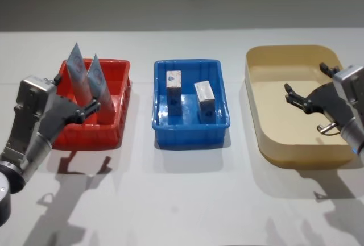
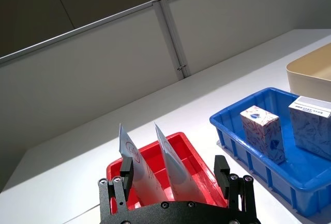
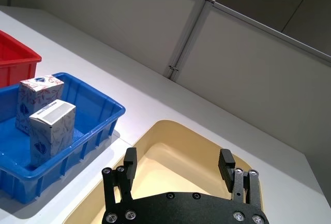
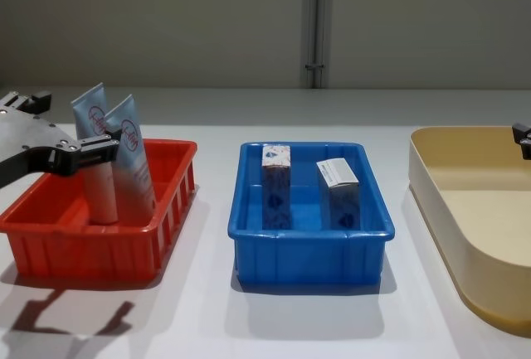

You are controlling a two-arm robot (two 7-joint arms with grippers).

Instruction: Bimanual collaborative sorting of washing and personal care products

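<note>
Leaning in the ribbed red tub (image 1: pixel 91 138), left of frame, two soft flat-tailed tubes (image 1: pixel 102 90) sit just beside the left pincer (image 1: pixel 78 91) — jaws apart; the right pincer (image 1: pixel 306 80), also spread, hangs over the smooth beige tub (image 1: pixel 284 129).

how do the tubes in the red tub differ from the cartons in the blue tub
The tubes are flat and taper to a thin upper edge; the cartons are boxy with flat tops. The tubes lean in the red tub; the cartons stand in the blue tub. Both are pairs, blue and white.
</note>
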